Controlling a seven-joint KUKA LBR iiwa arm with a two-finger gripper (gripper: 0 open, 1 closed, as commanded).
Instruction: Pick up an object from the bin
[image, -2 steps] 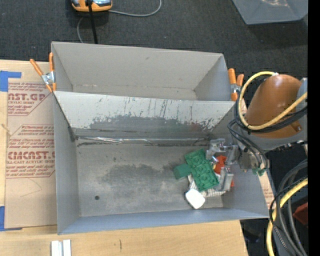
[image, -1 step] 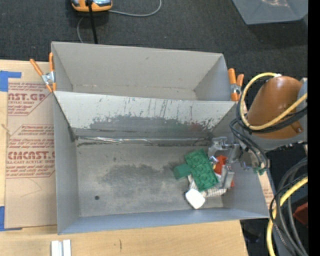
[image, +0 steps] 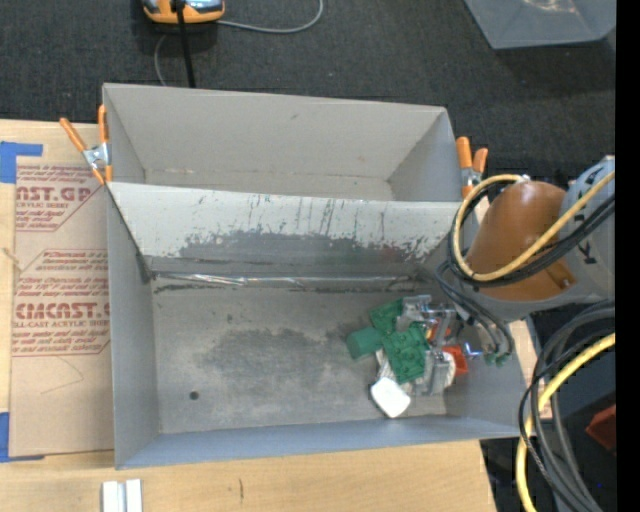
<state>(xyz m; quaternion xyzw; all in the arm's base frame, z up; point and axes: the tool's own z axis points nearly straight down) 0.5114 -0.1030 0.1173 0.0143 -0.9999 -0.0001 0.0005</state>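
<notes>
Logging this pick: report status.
Gripper at bin right end. Over heaped green pieces. White lump alongside; red piece also close.

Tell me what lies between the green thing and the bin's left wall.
Nothing: in the camera view, bare bin floor runs from the green thing to the left wall.
</notes>
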